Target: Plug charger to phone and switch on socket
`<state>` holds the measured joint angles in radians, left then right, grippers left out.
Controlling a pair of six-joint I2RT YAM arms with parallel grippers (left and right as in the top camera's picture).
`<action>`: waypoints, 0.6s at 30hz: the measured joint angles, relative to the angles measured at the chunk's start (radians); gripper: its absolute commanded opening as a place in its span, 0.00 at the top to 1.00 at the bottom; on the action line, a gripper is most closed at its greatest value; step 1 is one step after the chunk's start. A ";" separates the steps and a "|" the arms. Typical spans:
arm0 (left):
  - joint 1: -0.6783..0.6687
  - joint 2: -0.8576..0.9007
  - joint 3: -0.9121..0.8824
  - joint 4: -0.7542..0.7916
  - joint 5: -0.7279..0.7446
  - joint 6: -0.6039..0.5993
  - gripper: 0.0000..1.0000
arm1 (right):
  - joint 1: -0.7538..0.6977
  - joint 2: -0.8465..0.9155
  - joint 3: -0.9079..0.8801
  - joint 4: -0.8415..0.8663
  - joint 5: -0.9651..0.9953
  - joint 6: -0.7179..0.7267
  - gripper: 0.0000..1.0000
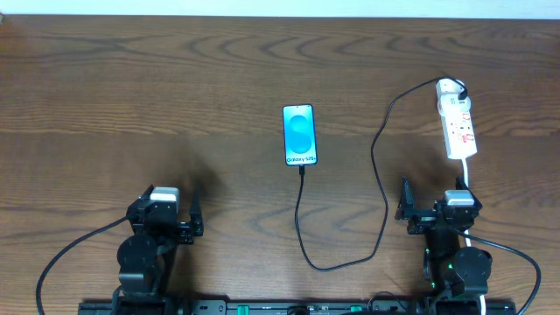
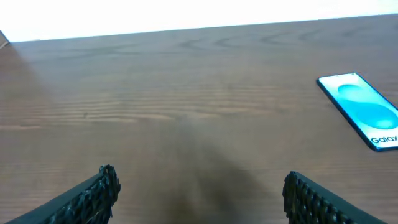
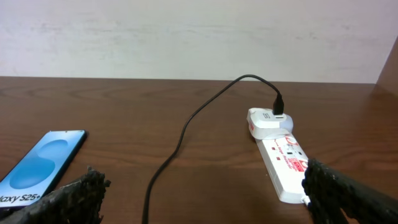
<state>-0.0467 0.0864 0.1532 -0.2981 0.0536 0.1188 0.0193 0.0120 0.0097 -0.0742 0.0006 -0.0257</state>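
Here we have two arms, one phone, one socket, one black cable and one white cord on a wooden table (image 1: 131, 96).

The phone (image 1: 299, 135) lies face up mid-table with its screen lit. The cable (image 1: 381, 175) meets the phone's near edge, loops towards us, then climbs between the phone and the socket. It ends at a white adapter (image 3: 267, 121) seated in the far end of the socket (image 1: 458, 122). We cannot tell whether the tip is fully seated in the phone. The socket lies to the right, well apart from the phone. Its red markings are too small for us to read a switch position.

The cord (image 1: 466, 175) leaves the socket's near end and runs beside the right arm. The cable's loop lies between the two arms, nearer the right one.

The left gripper (image 2: 199, 196) is spread wide and holds nothing, with the phone off to its right. The right gripper (image 3: 205, 199) is even wider open and empty, with the cable running up between its fingers in its wrist view.
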 measured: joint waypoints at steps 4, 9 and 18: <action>0.000 -0.053 -0.032 0.034 -0.009 -0.025 0.14 | 0.000 0.000 0.000 0.000 0.000 0.000 0.01; 0.000 -0.075 -0.056 0.077 -0.042 -0.068 0.14 | 0.000 0.000 0.000 0.000 0.000 0.000 0.01; 0.000 -0.077 -0.121 0.257 -0.097 -0.087 0.14 | 0.000 0.000 0.000 0.001 0.000 0.000 0.01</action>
<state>-0.0467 0.0093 0.0326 -0.0406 -0.0433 0.0315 0.0189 0.0120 0.0097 -0.0734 0.0006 -0.0257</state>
